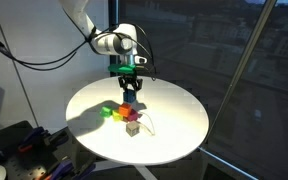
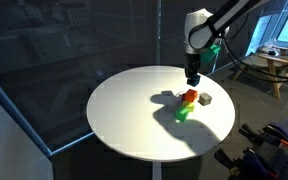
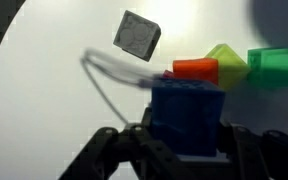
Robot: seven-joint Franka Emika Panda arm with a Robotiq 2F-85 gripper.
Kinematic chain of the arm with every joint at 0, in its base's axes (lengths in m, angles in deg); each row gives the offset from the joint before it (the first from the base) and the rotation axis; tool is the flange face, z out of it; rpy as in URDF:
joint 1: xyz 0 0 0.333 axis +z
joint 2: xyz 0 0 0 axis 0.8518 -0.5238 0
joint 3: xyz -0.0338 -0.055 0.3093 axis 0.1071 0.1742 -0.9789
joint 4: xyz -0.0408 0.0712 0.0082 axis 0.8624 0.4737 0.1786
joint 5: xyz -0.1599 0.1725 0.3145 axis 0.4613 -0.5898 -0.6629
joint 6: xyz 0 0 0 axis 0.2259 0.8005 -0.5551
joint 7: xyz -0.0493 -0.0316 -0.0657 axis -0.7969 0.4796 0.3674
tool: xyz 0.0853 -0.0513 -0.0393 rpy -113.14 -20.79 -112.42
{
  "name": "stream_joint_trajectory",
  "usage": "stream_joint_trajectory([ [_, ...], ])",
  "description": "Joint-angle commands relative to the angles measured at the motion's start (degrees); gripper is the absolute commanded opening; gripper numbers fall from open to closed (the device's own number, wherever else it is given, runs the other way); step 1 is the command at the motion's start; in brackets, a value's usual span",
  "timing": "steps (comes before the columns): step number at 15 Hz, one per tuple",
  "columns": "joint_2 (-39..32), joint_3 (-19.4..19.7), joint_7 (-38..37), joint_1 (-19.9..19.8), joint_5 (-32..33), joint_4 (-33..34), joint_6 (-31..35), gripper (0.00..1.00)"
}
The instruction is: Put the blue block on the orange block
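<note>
My gripper (image 3: 187,135) is shut on the blue block (image 3: 187,115), a dark blue cube held above the round white table. Just beyond it in the wrist view lies the orange block (image 3: 195,69), with the yellow cube (image 3: 228,62) and green cube (image 3: 277,60) beside it. In an exterior view the gripper (image 1: 130,92) hangs over the cluster of cubes, with the blue block (image 1: 131,97) between its fingers and the orange block (image 1: 123,112) below. In an exterior view the gripper (image 2: 192,77) is just above the orange block (image 2: 189,97).
A pale grey cube (image 3: 137,35) lies apart on the table; it also shows in both exterior views (image 1: 132,128) (image 2: 206,99). A thin wire loop (image 3: 109,75) lies on the white table (image 1: 174,135). Dark window panes surround the table.
</note>
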Motion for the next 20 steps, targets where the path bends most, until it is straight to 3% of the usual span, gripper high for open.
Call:
stream_joint_trajectory([
  [1, -0.98, 0.28, -0.71, 0.51, 1.20, 2.31, -3.32, 0.30],
  [20, -4.15, -1.10, 0.08, 0.47, -0.17, 4.80, -5.53, 0.30],
])
